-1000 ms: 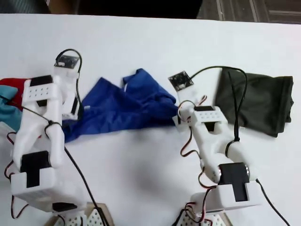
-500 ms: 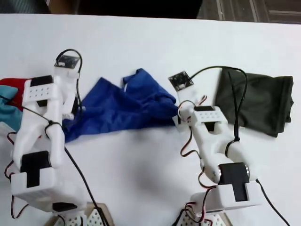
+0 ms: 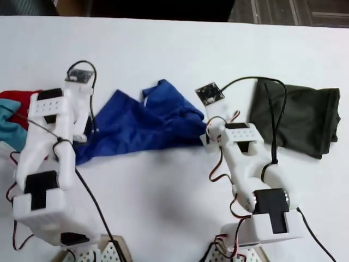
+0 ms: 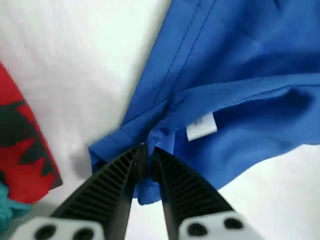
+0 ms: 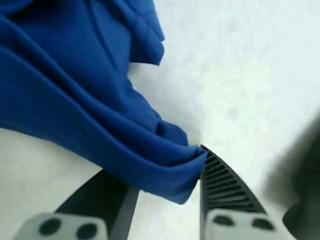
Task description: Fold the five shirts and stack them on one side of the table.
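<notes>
place: robotics lab bench | evidence: white table (image 3: 163,43); left arm (image 3: 46,142), right arm (image 3: 245,161) with exposed wiring (image 3: 91,204)

My left arm (image 3: 46,136) stretches up the left side of the high frame with its wrist tipped down. My left gripper (image 4: 145,152) has its jaws pressed nearly together, pinching an edge of the blue shirt (image 4: 240,65). My right arm (image 3: 248,164) rises from the lower right toward the centre, and my right gripper (image 5: 157,167) stands with its jaws well apart, a fold of that shirt between them.
</notes>
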`<state>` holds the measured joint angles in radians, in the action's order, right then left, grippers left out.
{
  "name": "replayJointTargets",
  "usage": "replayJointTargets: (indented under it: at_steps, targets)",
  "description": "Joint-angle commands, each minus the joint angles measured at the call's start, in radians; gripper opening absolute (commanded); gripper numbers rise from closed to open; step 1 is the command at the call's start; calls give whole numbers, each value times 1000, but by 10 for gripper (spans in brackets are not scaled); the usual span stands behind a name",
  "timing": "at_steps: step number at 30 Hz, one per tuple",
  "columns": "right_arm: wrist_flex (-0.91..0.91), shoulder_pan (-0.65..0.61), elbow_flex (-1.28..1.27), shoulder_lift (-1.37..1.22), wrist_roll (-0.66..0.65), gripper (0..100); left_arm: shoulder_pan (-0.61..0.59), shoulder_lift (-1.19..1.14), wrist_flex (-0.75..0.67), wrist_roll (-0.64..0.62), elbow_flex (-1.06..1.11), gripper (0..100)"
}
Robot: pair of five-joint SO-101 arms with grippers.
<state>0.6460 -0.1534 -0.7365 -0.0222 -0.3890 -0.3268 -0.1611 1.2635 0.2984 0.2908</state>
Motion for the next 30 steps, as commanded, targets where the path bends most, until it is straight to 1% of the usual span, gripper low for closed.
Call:
replayJointTargets:
  at_steps: [1, 4, 7, 14, 22, 24, 27, 30]
  targets:
    - [-13, 1, 0, -2, 9, 152, -5, -75, 61, 0, -77, 95]
    - [-13, 1, 0, -2, 9, 152, -6, -164, 140, 0, -177, 183]
    - [-13, 1, 0, -2, 9, 152, -6, -229, 186, 0, -243, 220]
    - [-15, 1, 0, -2, 9, 152, -5, -239, 212, 0, -269, 176]
    - [-15, 1, 0, -2, 9, 152, 8, -129, 224, 2, -194, 164]
    - [-15, 1, 0, -2, 9, 152, 25, -127, 224, 2, -183, 133]
    - [-15, 1, 0, -2, 9, 152, 51, -132, 215, -2, -180, 23]
    - [-15, 1, 0, -2, 9, 152, 55, -130, 180, -2, -148, 27]
